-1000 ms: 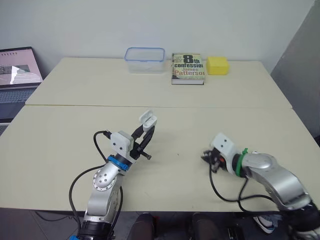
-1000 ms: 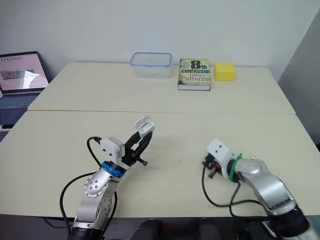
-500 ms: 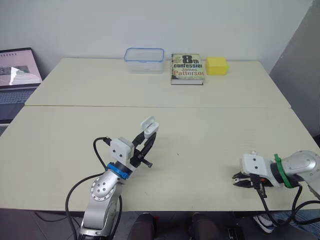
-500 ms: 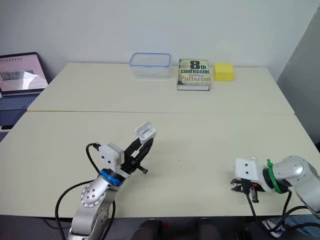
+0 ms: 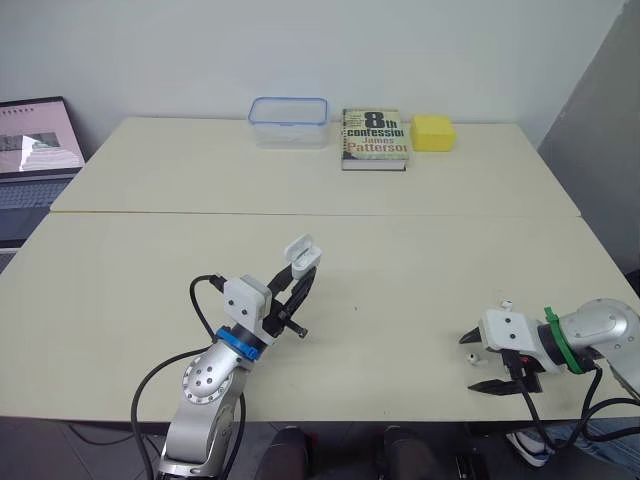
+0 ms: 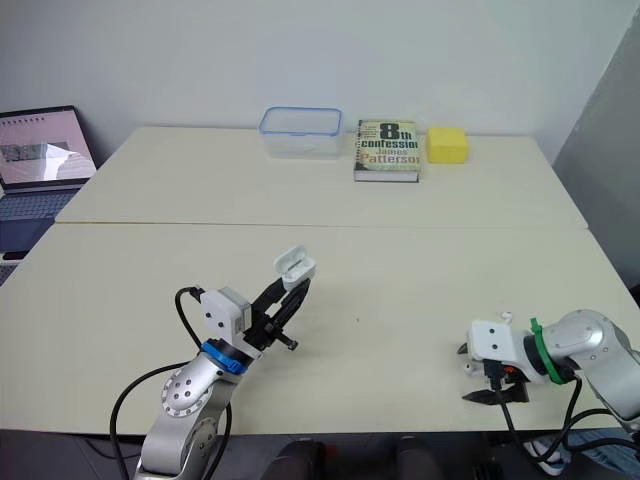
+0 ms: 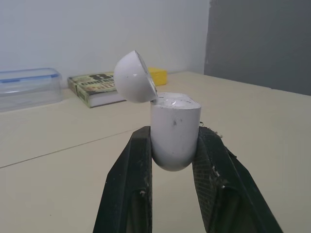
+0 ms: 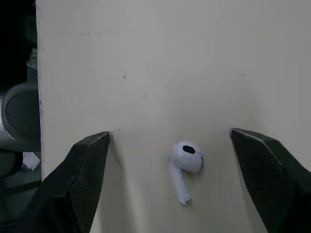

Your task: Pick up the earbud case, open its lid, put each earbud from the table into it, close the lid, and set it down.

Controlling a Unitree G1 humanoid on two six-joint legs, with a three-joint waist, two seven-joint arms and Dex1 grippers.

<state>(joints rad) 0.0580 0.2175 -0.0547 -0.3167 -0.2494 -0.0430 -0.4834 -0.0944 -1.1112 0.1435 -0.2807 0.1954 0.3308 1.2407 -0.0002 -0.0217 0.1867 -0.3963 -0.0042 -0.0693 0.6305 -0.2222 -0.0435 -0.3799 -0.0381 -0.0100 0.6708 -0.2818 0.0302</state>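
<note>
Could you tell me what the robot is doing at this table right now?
The left gripper holds the earbud case clear of the table, lid flipped open. The right gripper is near the table's front edge, jaws open on either side of an earbud lying there, not yet closed on it.

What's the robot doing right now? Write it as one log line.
left gripper: shut on earbud case, lid open | right gripper: open, aimed at earbud on table | next: grasp earbud

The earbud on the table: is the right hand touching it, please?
Apart: the right wrist view shows bare table between the earbud and each finger of the open right hand.
</note>
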